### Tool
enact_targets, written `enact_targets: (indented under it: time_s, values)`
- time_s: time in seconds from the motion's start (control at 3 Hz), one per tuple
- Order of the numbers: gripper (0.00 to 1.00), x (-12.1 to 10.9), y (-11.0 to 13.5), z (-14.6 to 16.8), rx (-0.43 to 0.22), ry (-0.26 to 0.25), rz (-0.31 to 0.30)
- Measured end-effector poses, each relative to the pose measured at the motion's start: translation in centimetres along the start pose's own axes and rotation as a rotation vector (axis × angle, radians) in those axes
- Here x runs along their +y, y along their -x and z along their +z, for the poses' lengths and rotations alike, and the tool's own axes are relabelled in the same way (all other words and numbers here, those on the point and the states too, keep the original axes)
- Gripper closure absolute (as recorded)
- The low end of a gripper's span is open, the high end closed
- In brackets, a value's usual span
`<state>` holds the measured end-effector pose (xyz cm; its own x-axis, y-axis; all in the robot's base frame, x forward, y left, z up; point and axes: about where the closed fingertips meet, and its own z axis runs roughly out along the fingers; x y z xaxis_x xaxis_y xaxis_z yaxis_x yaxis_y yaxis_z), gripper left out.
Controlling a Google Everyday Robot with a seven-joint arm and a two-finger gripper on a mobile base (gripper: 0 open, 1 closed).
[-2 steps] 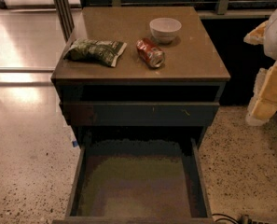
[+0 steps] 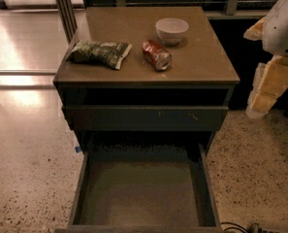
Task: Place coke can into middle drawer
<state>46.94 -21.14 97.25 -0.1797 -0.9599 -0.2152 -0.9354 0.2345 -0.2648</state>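
A green snack bag (image 2: 97, 52) lies at the left of the table (image 2: 201, 69), flat on its brown top. Just right of it, near but apart, the coke can (image 2: 156, 55) lies on its side, one silver end turned toward the front edge. Behind the can and a little to the right stands a white bowl (image 2: 172, 29), upright, close to the can and not touching it.

Below the top, a drawer with a dark front (image 2: 143, 118) marked by pale scratches sits shut. Under that, the middle drawer (image 2: 79, 193) is pulled far out over the speckled floor, its dark walls framing a dull olive bottom with nothing lying in it.

At the far right edge, off the table's side and well above its top, the gripper (image 2: 254, 72) hangs from a white arm. Its pale yellowish fingers (image 2: 272, 84) stand spread apart, gripping nothing and touching neither the table nor the can, which is well apart from them.
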Motion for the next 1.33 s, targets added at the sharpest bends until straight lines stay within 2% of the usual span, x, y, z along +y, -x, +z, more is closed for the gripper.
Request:
enact_targets:
  time_s: [0.33,0.67,1.33]
  values:
    - [0.00,-5.9,1.9,4.6,0.006,0.022,-0.043]
    - [0.00,-10.2,3.9,7.5,-0.003,0.036,-0.059]
    - [0.00,-11.7,5.2,8.1,-0.025,0.017,-0.020]
